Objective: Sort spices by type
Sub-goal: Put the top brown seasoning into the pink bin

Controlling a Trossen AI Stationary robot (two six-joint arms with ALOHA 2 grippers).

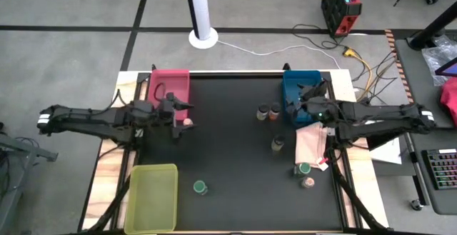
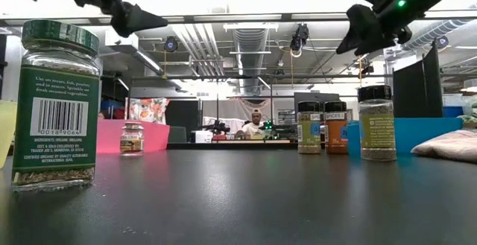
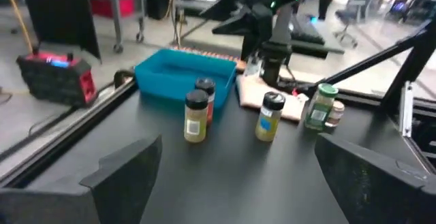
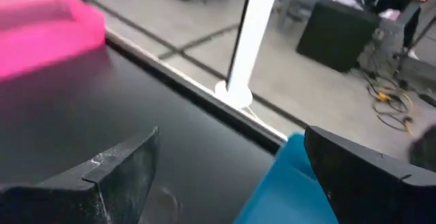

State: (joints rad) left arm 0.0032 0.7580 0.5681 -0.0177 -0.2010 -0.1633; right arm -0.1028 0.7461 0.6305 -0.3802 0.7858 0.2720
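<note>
Several small spice jars stand upright on the black table. A pinkish-topped jar (image 1: 188,123) (image 2: 132,137) stands just on the near side of my left gripper (image 1: 183,108) (image 3: 231,176), which hovers open above the table beside the red tray. Two dark-capped jars (image 1: 263,112) (image 1: 275,111) stand by the blue tray, and a third (image 1: 278,143) stands beside the pink cloth. A green-lidded jar (image 1: 201,188) (image 2: 56,103) stands near the front. Another green-lidded jar (image 1: 304,169) and a pinkish one (image 1: 308,183) stand at the right. My right gripper (image 1: 303,96) (image 4: 231,176) hangs open, raised over the blue tray's left edge.
The red tray (image 1: 169,85) sits at the far left, the blue tray (image 1: 308,79) at the far right, and the yellow-green tray (image 1: 151,198) at the near left corner. The pink cloth (image 1: 312,143) lies at the right edge. Open black table spreads through the middle.
</note>
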